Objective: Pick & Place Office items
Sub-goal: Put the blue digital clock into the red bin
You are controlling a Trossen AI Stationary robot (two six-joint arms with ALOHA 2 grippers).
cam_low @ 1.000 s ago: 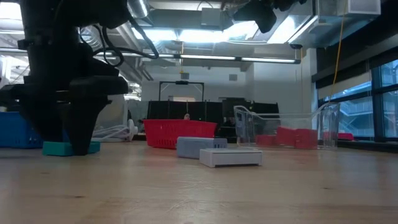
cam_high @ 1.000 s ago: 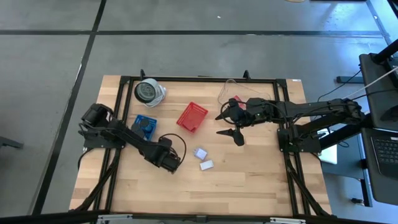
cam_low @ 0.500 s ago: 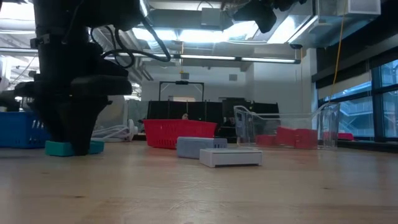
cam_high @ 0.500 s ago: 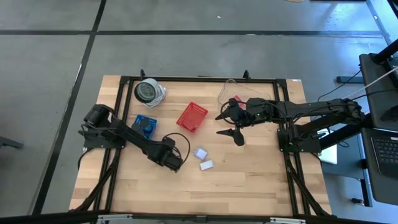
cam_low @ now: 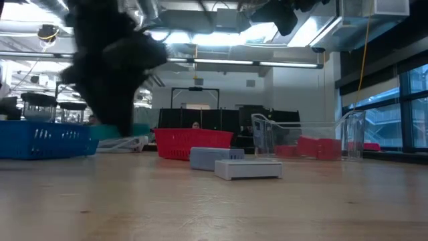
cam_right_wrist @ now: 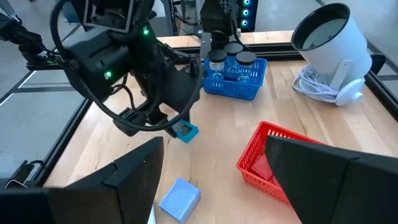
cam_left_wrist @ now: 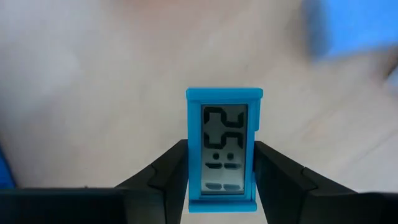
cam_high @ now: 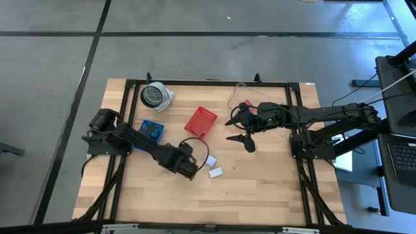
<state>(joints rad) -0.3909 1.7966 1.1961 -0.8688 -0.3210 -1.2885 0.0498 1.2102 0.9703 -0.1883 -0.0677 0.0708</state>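
Left wrist view gives me the clearest read: my left end effector [cam_left_wrist: 221, 180] is clamped on a small teal digital clock [cam_left_wrist: 224, 149], its display facing the camera and the table blurred beyond. From above, that end effector [cam_high: 189, 170] sits mid-table, just beside the pale-blue block [cam_high: 210, 160] and the white block [cam_high: 216, 172]; bare wood lies open toward the near edge. The red mesh basket [cam_high: 200, 121] and the blue tray [cam_high: 151, 132] stand behind it. In the low view the left arm is a dark smear, so I cannot make out the clock there. My right end effector [cam_high: 238, 129] hangs spread wide beyond the basket, near a clear bin [cam_low: 304, 137] with red pieces inside.
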